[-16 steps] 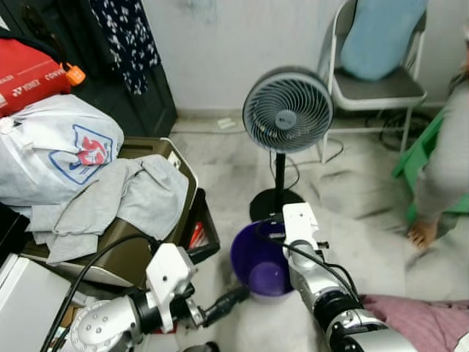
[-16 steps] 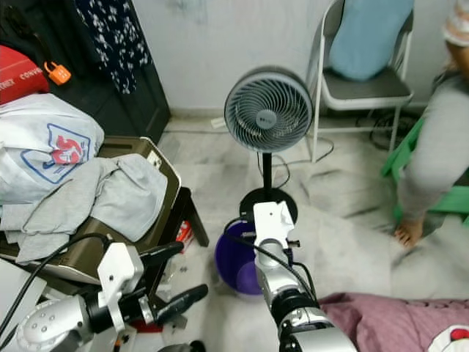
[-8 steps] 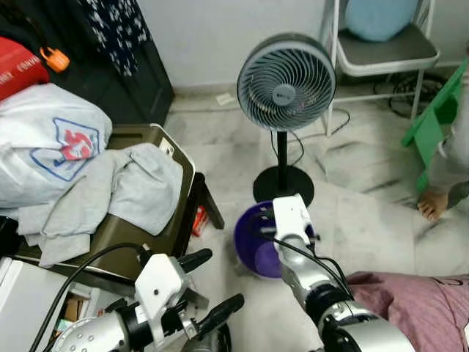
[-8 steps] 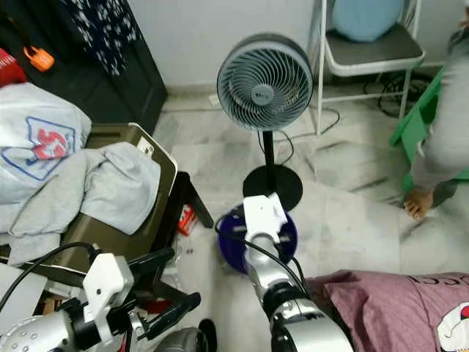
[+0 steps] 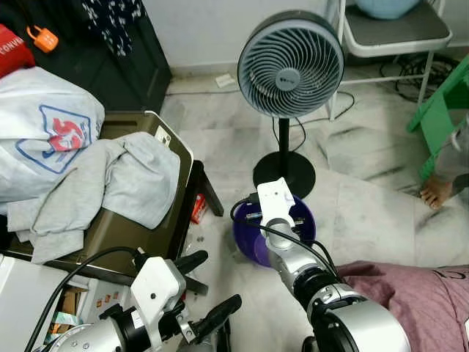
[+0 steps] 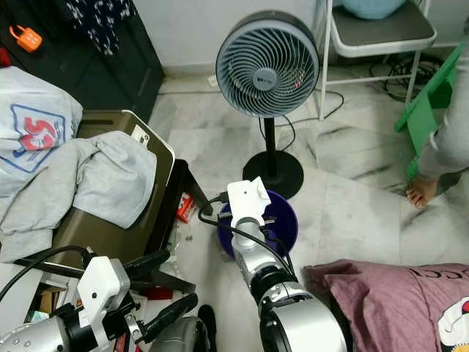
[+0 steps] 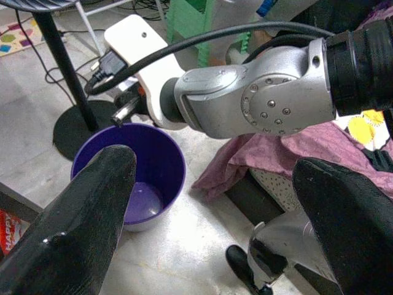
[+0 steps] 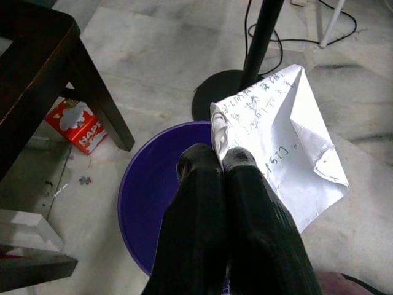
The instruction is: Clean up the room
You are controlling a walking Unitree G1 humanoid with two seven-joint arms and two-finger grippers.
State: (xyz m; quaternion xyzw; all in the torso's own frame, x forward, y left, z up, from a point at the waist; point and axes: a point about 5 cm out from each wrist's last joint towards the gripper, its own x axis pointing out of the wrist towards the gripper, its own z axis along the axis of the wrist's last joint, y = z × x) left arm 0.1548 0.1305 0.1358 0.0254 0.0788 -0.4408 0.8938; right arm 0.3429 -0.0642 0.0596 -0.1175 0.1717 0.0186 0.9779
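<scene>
A purple bin point(image 8: 147, 203) stands on the marble floor beside the fan's base. My right gripper point(image 8: 218, 158) is shut on a crumpled white sheet of paper point(image 8: 279, 138) with handwriting on it, held just above the bin's rim. In the eye views the right arm's white wrist housing point(image 5: 271, 205) hangs over the bin point(image 5: 245, 240). My left gripper point(image 5: 212, 284) is open and holds nothing, low at the left near the table leg. In its wrist view its two fingers frame the bin point(image 7: 132, 178) and the right arm point(image 7: 258, 92).
A standing fan point(image 5: 290, 64) rises right behind the bin. A dark low table point(image 5: 150, 235) piled with grey clothes point(image 5: 110, 183) and a white bag point(image 5: 51, 132) is at the left. A red carton point(image 5: 198, 209) lies beneath it. A person's foot point(image 5: 440, 192) and a maroon garment point(image 5: 410, 293) are at the right.
The camera has tilted down and shifted, so the scene sits higher in view. The person has stayed at the right. My right gripper keeps the paper over the bin.
</scene>
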